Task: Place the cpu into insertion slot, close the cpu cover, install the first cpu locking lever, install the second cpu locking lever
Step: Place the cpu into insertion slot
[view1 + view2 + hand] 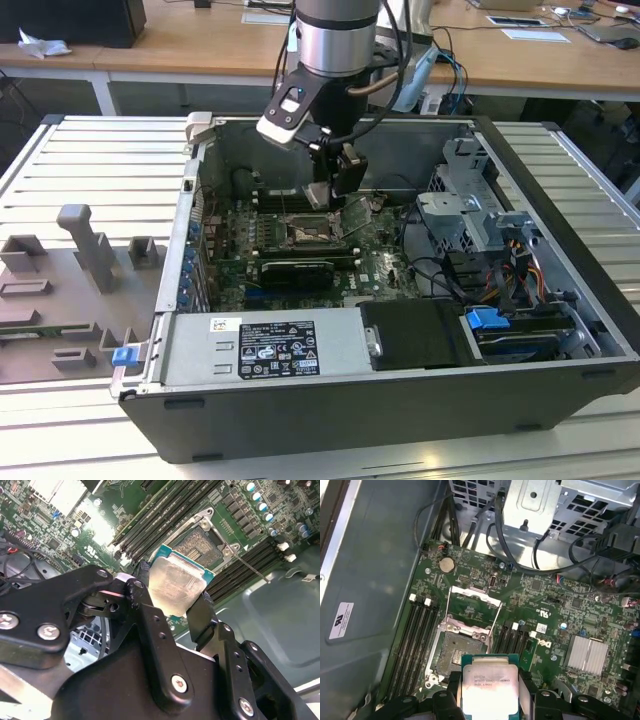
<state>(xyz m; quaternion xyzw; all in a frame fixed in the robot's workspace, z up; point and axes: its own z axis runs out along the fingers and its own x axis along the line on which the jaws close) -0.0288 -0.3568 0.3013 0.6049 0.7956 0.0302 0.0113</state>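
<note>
In the exterior view, the black two-fingered tool (322, 193) on the silver robot arm (335, 40) hangs inside an open dark grey computer case (300, 420). The case lies on a ribbed metal tabletop (80, 170). The tool is just above the green circuit board (385, 270).

In the second wrist view, the tool's fingers (200, 611) are closed on two edges of the cpu (177, 582), a small flat square chip with a pale silvery face. The cpu is up in the air near the square dark insertion slot (202, 544), not touching it.

In the first wrist view, the cpu (489, 687) is just beside the insertion slot (454, 652). The thin silvery frame of the cpu cover (474, 594) is swung open, so the insertion slot is bare. Long black memory slots (415, 635) run along both sides.
</note>
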